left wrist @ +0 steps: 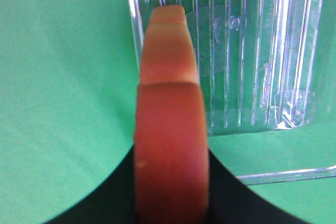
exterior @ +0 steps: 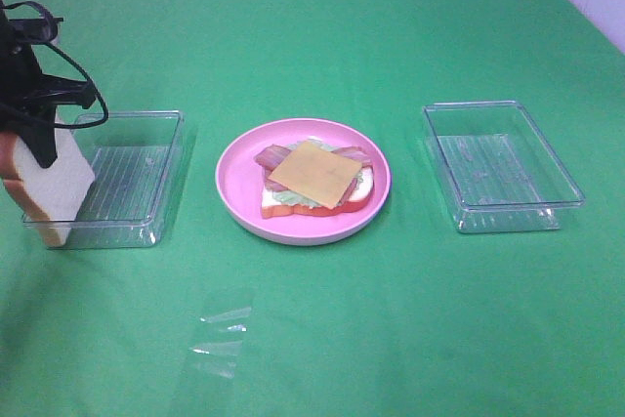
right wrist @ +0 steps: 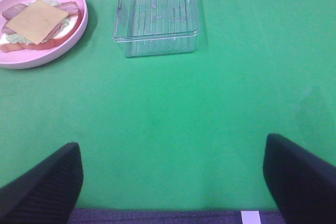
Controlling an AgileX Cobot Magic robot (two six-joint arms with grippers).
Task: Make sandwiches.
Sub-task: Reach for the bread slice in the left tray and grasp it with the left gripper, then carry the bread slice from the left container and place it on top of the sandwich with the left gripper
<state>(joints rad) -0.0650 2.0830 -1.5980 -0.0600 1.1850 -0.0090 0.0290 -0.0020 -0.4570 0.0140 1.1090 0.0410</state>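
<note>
My left gripper (exterior: pixel 39 139) clamps a bread slice (exterior: pixel 51 183) at the worktop's left edge, in a clear tray (exterior: pixel 132 183); the open-faced sandwich (exterior: pixel 314 178) (cheese uppermost) sits on the pink plate (exterior: pixel 239 183) mid-worktop; my right gripper (right wrist: pixel 173 182) stands released

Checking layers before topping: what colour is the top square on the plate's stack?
Yellow-orange: the cheese square tops the stack on the pink plate, clearest in the exterior high view.

Green cloth (exterior: pixel 391 26); pink plate (exterior: pixel 234 178); yellow cheese (exterior: pixel 314 173); white bread slice (exterior: pixel 54 178), orange-brown crust; clear ribbed trays (exterior: pixel 500 165).
</note>
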